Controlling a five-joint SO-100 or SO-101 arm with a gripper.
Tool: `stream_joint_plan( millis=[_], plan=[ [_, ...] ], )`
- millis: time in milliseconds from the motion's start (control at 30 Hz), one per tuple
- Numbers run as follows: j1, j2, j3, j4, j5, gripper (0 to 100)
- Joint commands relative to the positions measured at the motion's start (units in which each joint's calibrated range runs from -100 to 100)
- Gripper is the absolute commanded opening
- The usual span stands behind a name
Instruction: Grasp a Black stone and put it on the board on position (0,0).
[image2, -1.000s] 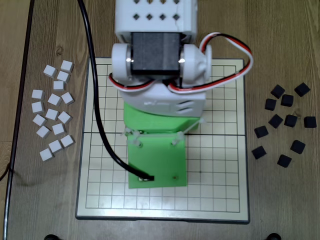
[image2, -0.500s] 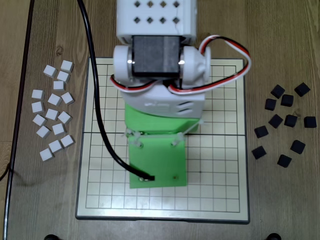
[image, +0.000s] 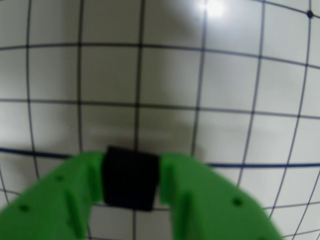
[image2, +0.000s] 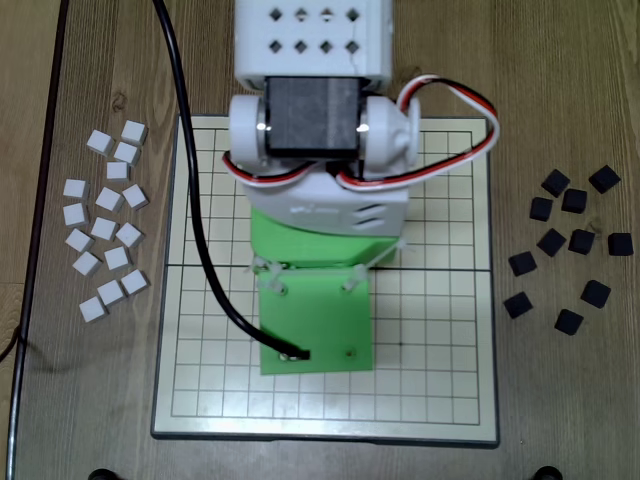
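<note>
The Black stone (image: 131, 177) sits clamped between the two green fingers of the hand (image: 131, 180), which is closed down to just the tile's width, one finger pressed on each side. In the wrist view the tile hangs low over the board (image: 170, 75), close to the dark fold seam (image: 260, 165) that runs across the grid just behind it. That suits the task: position (0,0) lies on this seam, so holding the stone square and near the surface looks like lining up for a drop, though I cannot tell whether the tile is touching the board yet.

The target crossing itself is not visible (the stone and fingers cover that part of the grid, and the picture is soft with a glare spot at the top). One dotted crossing (image: 310, 14) shows at the upper right edge.

In the overhead view the arm's green plate (image2: 315, 320) and white body hide the hand, the stone and the board's middle entirely. On the bench (image2: 560, 80), spare black tiles (image2: 570, 240) lie right of the board and white tiles (image2: 105, 225) left.
</note>
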Motion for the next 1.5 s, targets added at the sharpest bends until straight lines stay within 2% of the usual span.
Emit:
stream_joint_plan(
  millis=[0, 1233, 1467],
  plan=[
    [0.7, -1.5, -0.7, -0.6, 0.2, 6],
    [1.5, -0.5, -0.2, -1.9, 1.3, 6],
    [1.3, -0.5, 0.0, -2.0, 1.1, 10]
  ],
)
